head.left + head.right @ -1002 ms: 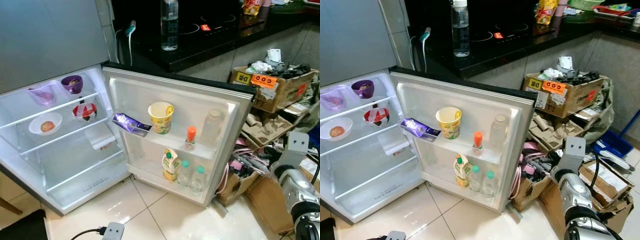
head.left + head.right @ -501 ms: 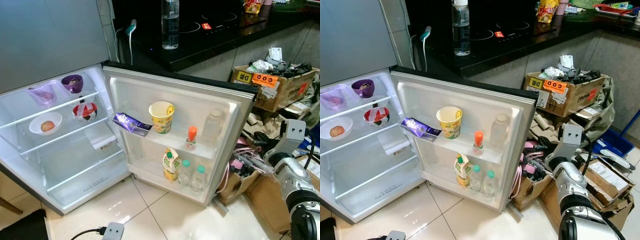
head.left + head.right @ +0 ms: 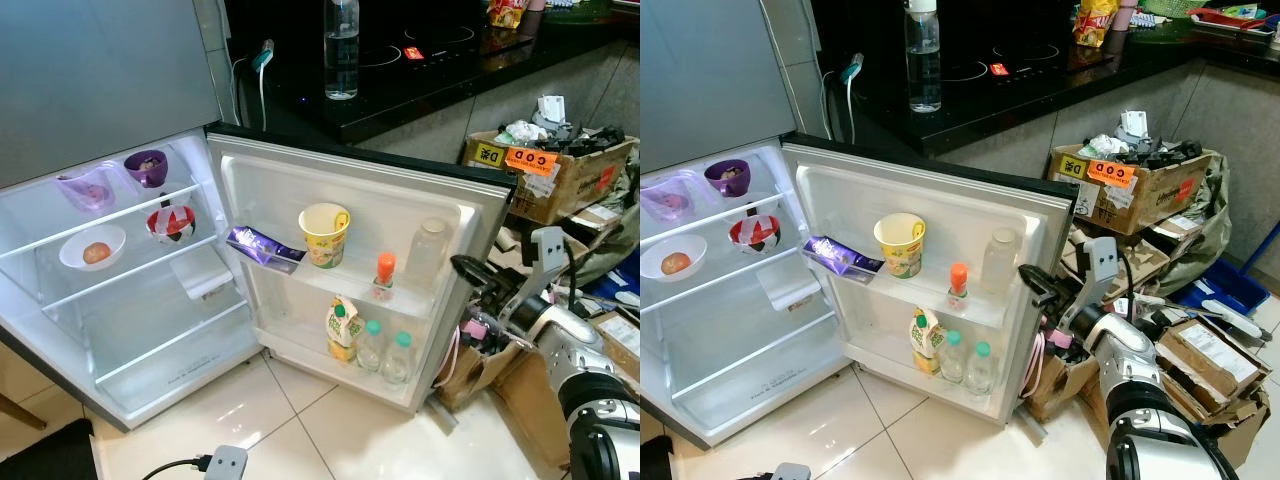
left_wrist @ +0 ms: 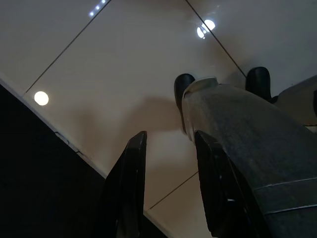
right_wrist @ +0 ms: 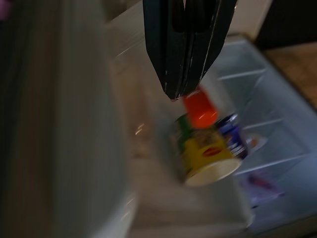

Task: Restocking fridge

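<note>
The fridge stands open, its door (image 3: 290,190) swung out to the right. The door shelves hold a yellow cup (image 3: 324,234), a purple packet (image 3: 255,245), an orange-capped bottle (image 3: 382,276), a clear bottle (image 3: 425,250), a juice carton (image 3: 340,330) and two small green-capped bottles (image 3: 385,350). My right gripper (image 3: 1025,272) is shut with nothing in it. It reaches over the door's free edge, close to the clear bottle. In the right wrist view its fingers (image 5: 168,49) point toward the orange cap (image 5: 200,109) and the cup (image 5: 208,156). My left gripper (image 4: 171,136) hangs open above the floor tiles.
Bowls (image 3: 92,246) sit on the fridge's inner shelves. A water bottle (image 3: 341,45) stands on the black counter behind. Cardboard boxes (image 3: 560,180) and clutter crowd the floor to the right of the door. My left wrist camera and its cable (image 3: 225,462) are above the tiles in front.
My right arm has swung up and left from beside the boxes to the door's free edge, and its black fingers have come into view. The fridge's contents have not moved.
</note>
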Robot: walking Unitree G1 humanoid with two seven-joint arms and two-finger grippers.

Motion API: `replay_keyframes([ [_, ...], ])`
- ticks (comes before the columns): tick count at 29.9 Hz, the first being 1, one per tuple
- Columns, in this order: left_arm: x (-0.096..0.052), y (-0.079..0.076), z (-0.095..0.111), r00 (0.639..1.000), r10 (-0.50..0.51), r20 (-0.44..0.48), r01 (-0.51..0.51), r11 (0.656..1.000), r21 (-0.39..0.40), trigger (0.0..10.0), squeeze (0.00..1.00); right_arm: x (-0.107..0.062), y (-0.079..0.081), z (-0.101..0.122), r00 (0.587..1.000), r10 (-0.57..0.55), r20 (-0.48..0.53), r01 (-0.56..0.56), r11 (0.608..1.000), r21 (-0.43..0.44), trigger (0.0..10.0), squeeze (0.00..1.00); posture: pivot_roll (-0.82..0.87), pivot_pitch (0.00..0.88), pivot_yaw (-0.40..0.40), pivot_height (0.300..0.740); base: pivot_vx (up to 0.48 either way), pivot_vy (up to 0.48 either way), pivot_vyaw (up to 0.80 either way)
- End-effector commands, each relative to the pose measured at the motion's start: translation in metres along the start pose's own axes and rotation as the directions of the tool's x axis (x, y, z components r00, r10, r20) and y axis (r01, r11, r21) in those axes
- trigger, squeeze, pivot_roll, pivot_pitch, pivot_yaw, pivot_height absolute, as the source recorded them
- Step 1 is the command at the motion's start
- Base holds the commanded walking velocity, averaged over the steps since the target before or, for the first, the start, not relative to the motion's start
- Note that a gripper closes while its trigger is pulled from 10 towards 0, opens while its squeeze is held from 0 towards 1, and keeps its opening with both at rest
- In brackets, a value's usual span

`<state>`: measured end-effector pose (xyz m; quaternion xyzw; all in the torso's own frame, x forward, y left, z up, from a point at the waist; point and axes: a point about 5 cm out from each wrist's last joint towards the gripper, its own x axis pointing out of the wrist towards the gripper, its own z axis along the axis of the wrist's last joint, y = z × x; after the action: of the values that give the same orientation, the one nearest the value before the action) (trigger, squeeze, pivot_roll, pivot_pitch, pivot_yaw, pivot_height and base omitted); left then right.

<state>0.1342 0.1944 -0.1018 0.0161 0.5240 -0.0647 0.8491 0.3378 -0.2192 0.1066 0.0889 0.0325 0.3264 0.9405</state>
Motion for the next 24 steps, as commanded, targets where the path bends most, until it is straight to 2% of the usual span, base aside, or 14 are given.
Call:
replay_keyframes([
  [1, -0.003, 0.006, -0.009, 0.999, 0.014, -0.033, -0.014, 1.0, 0.002, 10.0, 0.0, 0.001, 0.004, -0.001, 0.999, 0.044, -0.004, -0.044, 0.999, 0.004, 10.0, 0.0, -0.04, 0.003, 0.029, 0.74, 0.0, 0.0, 0.0],
  [7, -0.002, 0.006, -0.008, 1.0, 0.009, -0.03, -0.009, 1.0, 0.006, 10.0, 0.0, -0.005, 0.005, -0.018, 0.994, 0.031, -0.105, -0.031, 1.0, 0.0, 10.0, 0.0, -0.04, 0.007, 0.028, 0.74, 0.0, 0.0, 0.0],
  [10, -0.002, 0.005, -0.009, 0.999, 0.006, -0.031, -0.006, 1.0, 0.005, 10.0, 0.0, -0.017, 0.014, -0.039, 0.963, 0.143, -0.227, -0.144, 0.989, 0.012, 10.0, 0.0, -0.04, 0.007, 0.027, 0.74, 0.0, 0.0, 0.0],
  [12, -0.003, 0.005, -0.009, 0.999, 0.006, -0.033, -0.006, 1.0, 0.001, 10.0, 0.0, -0.029, 0.027, -0.056, 0.903, 0.288, -0.318, -0.282, 0.957, 0.066, 10.0, 0.0, -0.04, 0.008, 0.026, 0.74, 0.0, 0.0, 0.0],
  [13, -0.003, 0.005, -0.009, 0.999, 0.006, -0.033, -0.006, 1.0, 0.001, 10.0, 0.0, -0.029, 0.027, -0.056, 0.903, 0.288, -0.318, -0.282, 0.957, 0.066, 10.0, 0.0, -0.04, 0.008, 0.026, 0.74, 0.0, 0.0, 0.0],
  [14, -0.003, 0.005, -0.01, 0.999, 0.006, -0.033, -0.006, 1.0, -0.002, 10.0, 0.0, -0.035, 0.032, -0.063, 0.868, 0.34, -0.361, -0.332, 0.939, 0.085, 10.0, 0.0, -0.04, 0.008, 0.026, 0.74, 0.0, 0.0, 0.0],
  [15, -0.003, 0.005, -0.01, 0.999, 0.008, -0.033, -0.008, 1.0, -0.004, 10.0, 0.0, -0.045, 0.036, -0.075, 0.814, 0.377, -0.441, -0.37, 0.923, 0.107, 10.0, 0.0, -0.04, 0.008, 0.026, 0.74, 0.0, 0.0, 0.0],
  [16, -0.003, 0.005, -0.01, 0.999, 0.009, -0.033, -0.009, 1.0, -0.005, 10.0, 0.0, -0.061, 0.04, -0.095, 0.732, 0.387, -0.561, -0.385, 0.914, 0.128, 10.0, 0.0, -0.05, 0.008, 0.026, 0.74, 0.0, 0.0, 0.0],
  [17, -0.003, 0.005, -0.01, 0.999, 0.009, -0.033, -0.009, 1.0, -0.005, 10.0, 0.0, -0.061, 0.04, -0.095, 0.732, 0.387, -0.561, -0.385, 0.914, 0.128, 10.0, 0.0, -0.05, 0.008, 0.026, 0.74, 0.0, 0.0, 0.0],
  [18, -0.003, 0.005, -0.01, 0.999, 0.009, -0.033, -0.009, 1.0, -0.005, 10.0, 0.0, -0.067, 0.04, -0.102, 0.708, 0.378, -0.596, -0.374, 0.917, 0.138, 10.0, 0.0, -0.05, 0.008, 0.026, 0.74, 0.0, 0.0, 0.0],
  [20, -0.003, 0.005, -0.01, 0.999, 0.009, -0.033, -0.009, 1.0, -0.005, 10.0, 0.0, -0.067, 0.04, -0.102, 0.708, 0.378, -0.596, -0.374, 0.917, 0.138, 10.0, 0.0, -0.05, 0.008, 0.026, 0.74, 0.0, 0.0, 0.0],
  [22, -0.003, 0.005, -0.01, 0.999, 0.009, -0.033, -0.009, 1.0, -0.005, 10.0, 0.0, -0.073, 0.039, -0.111, 0.69, 0.341, -0.638, -0.339, 0.932, 0.131, 10.0, 0.0, -0.05, 0.007, 0.026, 0.74, 0.0, 0.0, 0.0],
  [23, -0.002, 0.004, -0.01, 0.999, 0.007, -0.034, -0.007, 1.0, -0.004, 10.0, 0.0, -0.082, 0.038, -0.124, 0.648, 0.263, -0.714, -0.285, 0.954, 0.093, 10.0, 0.0, -0.05, 0.008, 0.028, 0.74, 0.0, 0.0, 0.0],
  [24, -0.002, 0.004, -0.01, 0.999, 0.003, -0.035, -0.003, 1.0, -0.001, 10.0, 0.0, -0.093, 0.036, -0.138, 0.604, 0.139, -0.785, -0.207, 0.978, 0.014, 10.0, 0.0, -0.05, 0.007, 0.027, 0.74, 0.0, 0.0, 0.0],
])
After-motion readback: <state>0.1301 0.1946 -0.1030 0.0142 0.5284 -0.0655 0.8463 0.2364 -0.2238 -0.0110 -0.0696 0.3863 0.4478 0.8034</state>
